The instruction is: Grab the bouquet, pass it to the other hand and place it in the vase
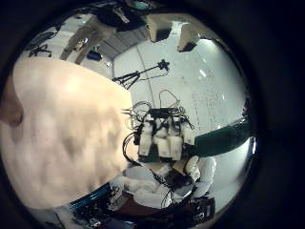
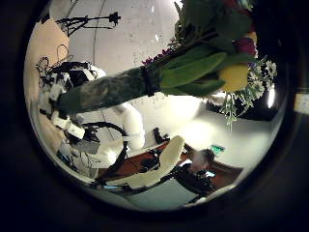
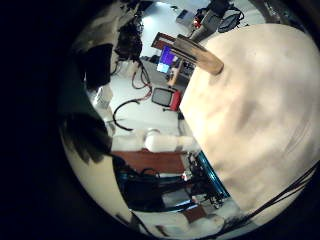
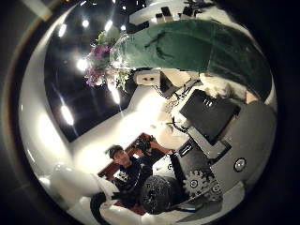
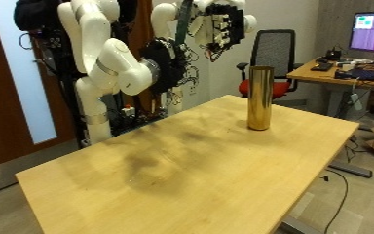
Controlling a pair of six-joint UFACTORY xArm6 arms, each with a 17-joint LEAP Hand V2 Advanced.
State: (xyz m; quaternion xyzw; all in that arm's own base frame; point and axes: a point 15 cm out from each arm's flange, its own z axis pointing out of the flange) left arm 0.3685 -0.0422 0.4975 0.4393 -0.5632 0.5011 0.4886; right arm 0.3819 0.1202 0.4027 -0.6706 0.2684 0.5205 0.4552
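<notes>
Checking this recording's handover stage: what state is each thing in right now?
bouquet: held in the air, off the table, not in the vase.
right hand: shut on the bouquet's wrapped stem end.
vase: upright on the table, nothing sticking out of it, untouched.
</notes>
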